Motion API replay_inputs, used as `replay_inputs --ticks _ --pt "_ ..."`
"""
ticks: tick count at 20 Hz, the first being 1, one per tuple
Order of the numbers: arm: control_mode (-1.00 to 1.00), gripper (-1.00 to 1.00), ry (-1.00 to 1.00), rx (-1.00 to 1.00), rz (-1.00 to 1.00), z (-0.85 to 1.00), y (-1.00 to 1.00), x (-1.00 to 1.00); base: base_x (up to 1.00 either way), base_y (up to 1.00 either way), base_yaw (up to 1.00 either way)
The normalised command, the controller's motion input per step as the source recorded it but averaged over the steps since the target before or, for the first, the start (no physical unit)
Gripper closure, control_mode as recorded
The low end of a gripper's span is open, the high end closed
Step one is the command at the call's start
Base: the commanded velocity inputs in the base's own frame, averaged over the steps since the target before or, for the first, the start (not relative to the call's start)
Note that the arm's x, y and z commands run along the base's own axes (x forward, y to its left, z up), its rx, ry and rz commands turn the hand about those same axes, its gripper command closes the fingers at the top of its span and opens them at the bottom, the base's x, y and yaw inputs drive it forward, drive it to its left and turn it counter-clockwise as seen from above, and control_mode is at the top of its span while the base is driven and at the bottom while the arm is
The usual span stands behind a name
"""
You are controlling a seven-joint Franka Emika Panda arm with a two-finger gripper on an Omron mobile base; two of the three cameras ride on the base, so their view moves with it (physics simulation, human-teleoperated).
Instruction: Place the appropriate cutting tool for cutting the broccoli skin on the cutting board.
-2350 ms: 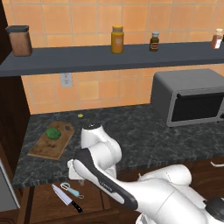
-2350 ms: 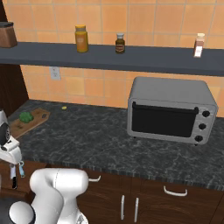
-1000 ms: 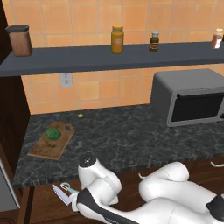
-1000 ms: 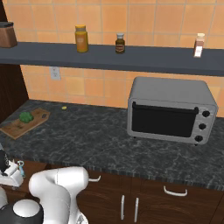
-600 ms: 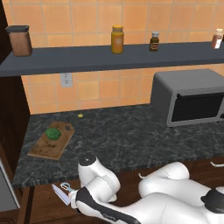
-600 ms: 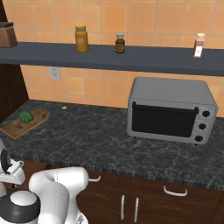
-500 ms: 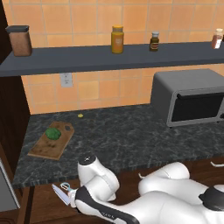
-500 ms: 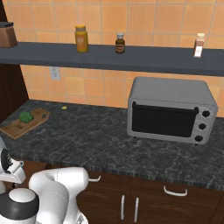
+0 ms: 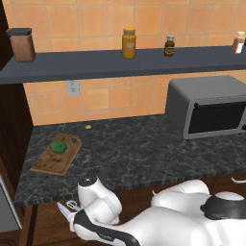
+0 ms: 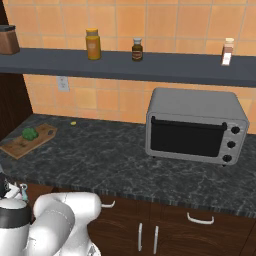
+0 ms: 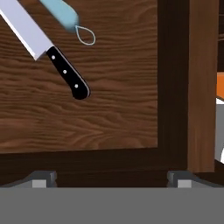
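In the hand view the knife (image 11: 68, 72) lies flat on the wooden floor of an open drawer (image 11: 109, 122), its silver blade (image 11: 24, 28) running off the upper left and its black handle pointing toward me. The light-blue-handled peeler (image 11: 61, 12) lies just beyond it. My gripper (image 11: 111, 179) hovers above the drawer, open and holding nothing, with its fingertips (image 11: 41, 177) wide apart and the knife up and left of them. On the counter's left end the cutting board (image 9: 57, 154) carries the broccoli (image 9: 58, 146); both also appear as the cutting board (image 10: 26, 141) and the broccoli (image 10: 30, 134).
The drawer's dark side wall (image 11: 173, 87) stands to the right of the knife. A toaster oven (image 9: 211, 108) sits on the right of the counter. A shelf (image 9: 120, 62) with jars hangs above. A small yellow bit (image 9: 88, 127) lies near the back wall.
The arm has folded down below the counter's edge over the drawer, now covering most of the knife and peeler in the left base view. Over the last half second it moves a little to the left.
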Motion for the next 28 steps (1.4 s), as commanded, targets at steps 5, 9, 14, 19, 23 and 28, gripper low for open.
replay_inputs --ticks 5,9,14,19,23,28 --pt "-1.0 -1.0 0.0 0.0 0.0 -0.06 0.05 -0.38 0.0 0.0 0.0" --pt "-1.0 -1.0 0.0 0.0 0.0 -0.07 0.0 -0.53 0.0 0.0 0.0" --pt "-1.0 -1.0 0.0 0.0 0.0 -0.03 0.0 -0.69 0.0 0.0 0.0" --pt "-1.0 -1.0 0.0 0.0 0.0 -0.18 0.0 -0.66 0.0 0.0 0.0" --pt "-1.0 -1.0 0.0 0.0 0.0 0.06 -0.01 0.03 0.0 0.0 0.0" --pt "-1.0 -1.0 0.0 0.0 0.0 0.21 -0.08 0.3 0.0 0.0 0.0"
